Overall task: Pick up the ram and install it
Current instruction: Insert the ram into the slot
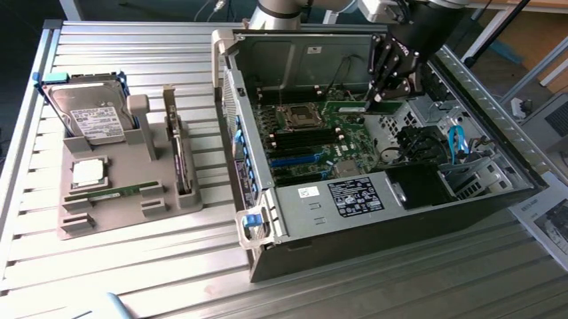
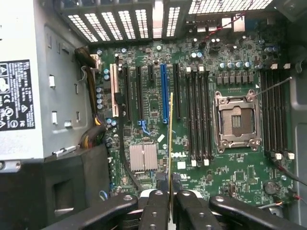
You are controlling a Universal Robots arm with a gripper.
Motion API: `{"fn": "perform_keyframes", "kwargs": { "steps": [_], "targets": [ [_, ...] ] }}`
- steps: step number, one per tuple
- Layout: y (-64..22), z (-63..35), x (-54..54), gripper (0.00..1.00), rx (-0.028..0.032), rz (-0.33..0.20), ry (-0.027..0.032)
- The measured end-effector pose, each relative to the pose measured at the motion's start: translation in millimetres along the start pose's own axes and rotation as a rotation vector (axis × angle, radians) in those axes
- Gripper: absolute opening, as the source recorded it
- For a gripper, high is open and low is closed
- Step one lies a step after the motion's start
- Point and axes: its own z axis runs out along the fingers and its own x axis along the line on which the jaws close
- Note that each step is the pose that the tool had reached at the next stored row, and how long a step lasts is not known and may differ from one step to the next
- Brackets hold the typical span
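**Ram held in the gripper above the board, beside the socket**

Exterior view: an open case (image 1: 373, 199) lies on a slatted table (image 1: 133, 266), with the empty socket (image 1: 302, 117) near the middle of its board (image 1: 346, 133). The gripper (image 1: 384, 101) reaches into the case just to the exterior view's right of the socket. Its fingers are pinched on the ram (image 1: 346, 106), a thin green stick that points from the fingertips back towards the socket and sits higher than the board.

Wrist view: the gripper (image 2: 170, 203) has its two fingers (image 2: 156, 208) pressed against the flat faces of the ram (image 2: 170, 139). The ram is seen edge-on as a narrow yellow-green line. It runs parallel to the four black slots (image 2: 199, 115) that flank the socket (image 2: 238, 120). Measured from the socket, the ram lies beyond these slots, close to the blue slot (image 2: 164, 93). The ram appears clear of the board and is seated in no slot. A silver heatsink (image 2: 143, 157) lies further from the socket than the ram, and the power supply (image 2: 19, 96) lies furthest from it.

Outside the case, well apart from the socket on the exterior view's left, a grey tray (image 1: 80, 226) holds:
- a second ram (image 1: 114, 193), standing on edge
- a processor (image 1: 89, 171)
- a hard drive (image 1: 89, 119), standing on edge
- a dark card (image 1: 182, 159), standing on edge
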Motion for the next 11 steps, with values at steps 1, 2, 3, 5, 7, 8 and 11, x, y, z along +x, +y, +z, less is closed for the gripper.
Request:
{"fn": "perform_keyframes", "kwargs": {
  "steps": [1,2,3,5,7,8,11],
  "targets": [
    [1.3,2.3,-1.0,0.13,0.0,0.0,0.0],
    [4.8,5.9,-2.7,0.13,0.0,0.0,0.0004],
    [10.9,11.1,-4.9,0.13,0.0001,0.0,0.0003],
    [15.1,15.8,-7.5,0.13,0.0,0.0,0.0006],
    [17.1,19.9,-9.0,0.13,0.001,-0.006,0.0004],
    [17.6,21.6,-9.4,0.13,0.0018,-0.012,0.0005],
    [19.7,29.6,-11.3,0.13,0.0045,-0.043,0.0017]
  ]
}}
